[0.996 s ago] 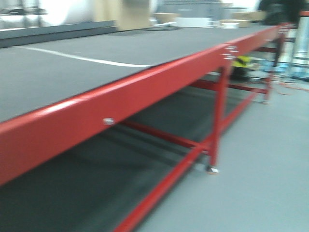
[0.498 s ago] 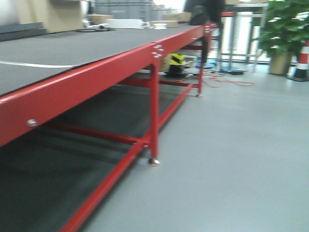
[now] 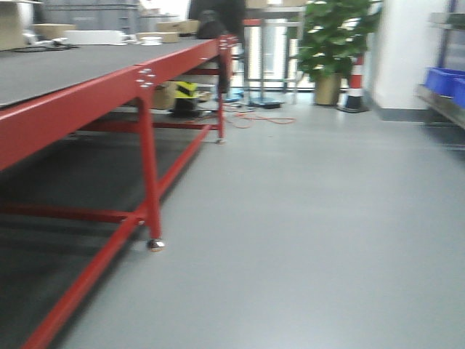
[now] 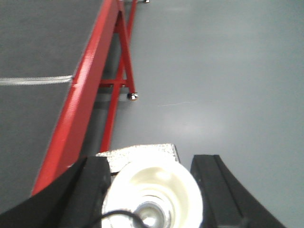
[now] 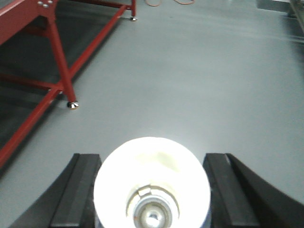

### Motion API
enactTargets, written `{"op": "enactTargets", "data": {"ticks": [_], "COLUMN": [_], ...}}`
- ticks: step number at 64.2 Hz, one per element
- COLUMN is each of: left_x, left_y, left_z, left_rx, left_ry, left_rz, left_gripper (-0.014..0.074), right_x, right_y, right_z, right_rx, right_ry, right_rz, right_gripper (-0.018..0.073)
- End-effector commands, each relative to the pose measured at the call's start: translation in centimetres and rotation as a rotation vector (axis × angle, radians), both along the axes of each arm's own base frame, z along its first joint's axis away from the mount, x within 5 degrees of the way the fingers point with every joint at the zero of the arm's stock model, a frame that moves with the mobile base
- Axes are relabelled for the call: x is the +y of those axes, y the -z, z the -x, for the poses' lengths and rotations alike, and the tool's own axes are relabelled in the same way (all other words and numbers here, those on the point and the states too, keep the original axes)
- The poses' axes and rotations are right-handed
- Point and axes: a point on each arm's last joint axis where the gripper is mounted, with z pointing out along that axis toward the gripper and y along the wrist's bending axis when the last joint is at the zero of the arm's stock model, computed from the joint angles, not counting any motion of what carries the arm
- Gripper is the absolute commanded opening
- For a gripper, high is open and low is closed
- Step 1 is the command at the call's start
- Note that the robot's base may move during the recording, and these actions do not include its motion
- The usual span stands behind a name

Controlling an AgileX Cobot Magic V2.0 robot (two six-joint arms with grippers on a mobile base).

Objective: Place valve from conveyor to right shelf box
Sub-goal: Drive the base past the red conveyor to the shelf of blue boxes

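As a valve (image 5: 152, 178) is seen clamped between the black fingers of the right gripper (image 5: 152, 157), pickup is judged done. A second valve (image 4: 152, 192), white end towards the camera, is gripped the same way by the left gripper (image 4: 149, 164). Both sets of jaws are closed only as far as the valve bodies allow. The conveyor (image 3: 73, 69) is at the left. Blue boxes (image 3: 445, 78) on a shelf (image 3: 436, 100) are seen far right, well apart from both grippers. Outstanding: approach to shelf, lowering into box, release.
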Motion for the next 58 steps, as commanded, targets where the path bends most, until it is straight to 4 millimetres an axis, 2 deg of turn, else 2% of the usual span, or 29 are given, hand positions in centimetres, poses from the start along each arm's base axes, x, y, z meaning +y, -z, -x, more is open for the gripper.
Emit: {"op": "enactTargets", "data": {"ticks": [1,58], "left_x": [-0.08,-0.08], "left_y": [-0.75,-0.75], "left_z": [0.34,0.34], "left_rx": [-0.070,-0.070], "left_ry": [0.000,0.000], "left_rz": [0.006,0.006], "left_gripper": [-0.0111,-0.0111], "right_x": [-0.07,-0.07], "right_y": [-1.23,-1.23], "right_z": [0.21,0.21], "right_rx": [-0.102,-0.102], "right_ry": [-0.001,-0.001], "right_rz": [-0.007,-0.007], "right_gripper": [-0.0162,-0.0162]}}
